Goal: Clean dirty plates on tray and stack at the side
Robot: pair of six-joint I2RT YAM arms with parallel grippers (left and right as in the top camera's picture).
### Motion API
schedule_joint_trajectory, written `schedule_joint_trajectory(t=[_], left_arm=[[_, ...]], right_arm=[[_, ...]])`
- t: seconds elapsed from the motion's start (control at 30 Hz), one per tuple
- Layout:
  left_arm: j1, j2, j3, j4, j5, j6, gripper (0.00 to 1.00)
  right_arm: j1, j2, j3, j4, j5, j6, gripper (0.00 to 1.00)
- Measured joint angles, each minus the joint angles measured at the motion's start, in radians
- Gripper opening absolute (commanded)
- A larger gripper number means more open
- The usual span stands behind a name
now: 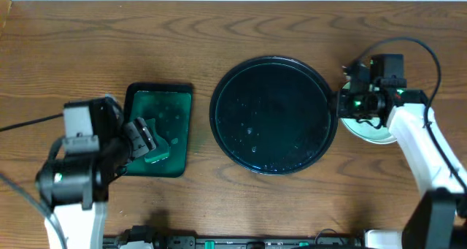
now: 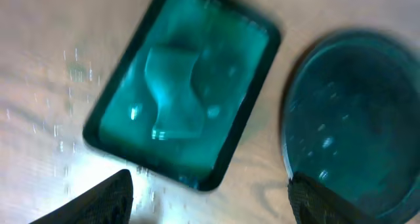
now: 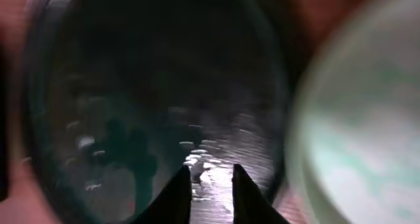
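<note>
Wooden surface (image 1: 73, 44), brown grain. Left hand (image 2: 210, 198) hovered over small rectangular tray (image 2: 236, 66), fingers wide apart, empty. Pale lump (image 2: 174, 96) lay in its green liquid, likely parked for washing. Round tray (image 1: 292, 81) sat centre, wet, no plates on it. Plates (image 1: 372, 132) sat just right of tray, apparently stacked; count unclear. Right hand (image 3: 209, 184) was poised above them, angled toward tray, fingers nearly together, gripping nothing.

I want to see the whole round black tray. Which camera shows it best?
The overhead view: the tray is whole and sharp. The left wrist view catches only a blurred part; the right wrist view is close, dark and cut off.
</note>
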Motion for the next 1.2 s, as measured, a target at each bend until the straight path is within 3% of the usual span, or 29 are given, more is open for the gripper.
schedule_joint_trajectory(t=[0.03,0.07,0.1,0.37,0.87,1.0,1.2], left_arm=[[0.0,-0.023,0.01,0.013,0.0,0.014,0.77],[0.0,-0.044,0.019,0.019,0.0,0.022,0.88],[0.0,-0.068,0.027,0.021,0.0,0.038,0.89],[0.0,-0.121,0.032,0.021,0.0,0.046,0.89],[0.0,-0.115,0.032,0.021,0.0,0.046,0.89],[0.0,-0.115,0.032,0.021,0.0,0.046,0.89],[0.0,-0.115,0.034,0.021,0.0,0.046,0.89]], right_arm=[[0.025,-0.041,0.007,0.004,-0.013,-0.016,0.42],[0.046,-0.083,0.013,0.008,-0.023,-0.03,0.65],[0.071,-0.139,0.019,0.017,-0.034,-0.042,0.99],[0.192,-0.459,0.061,0.025,-0.076,-0.063,0.99],[0.212,-0.535,0.032,-0.053,-0.017,-0.064,0.99],[0.212,-0.683,-0.127,0.118,0.072,-0.096,0.99],[0.21,-1.088,-0.502,0.309,0.122,-0.122,0.99]])
